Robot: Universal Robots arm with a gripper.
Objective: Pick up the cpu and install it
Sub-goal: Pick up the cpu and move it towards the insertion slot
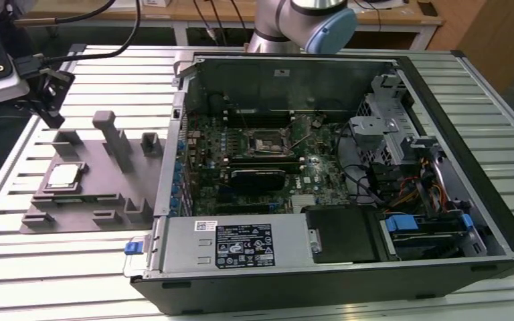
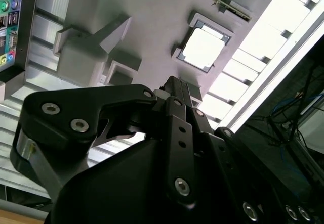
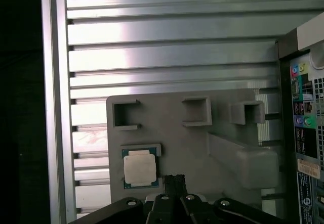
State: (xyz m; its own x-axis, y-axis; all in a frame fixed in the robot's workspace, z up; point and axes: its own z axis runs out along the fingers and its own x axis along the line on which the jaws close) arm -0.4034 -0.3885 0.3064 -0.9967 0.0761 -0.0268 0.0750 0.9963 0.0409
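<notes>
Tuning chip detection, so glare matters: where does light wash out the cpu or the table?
Second wrist view: the cpu top is washed nearly white, and the table beside it blows out. First wrist view: the cpu is pale but even; a bright patch lies on the table. Exterior view: the cpu shows mild sheen.

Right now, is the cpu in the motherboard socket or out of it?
Out. The cpu lies flat in a recess of the grey fixture plate, outside the computer case, on the exterior view's left.
</notes>
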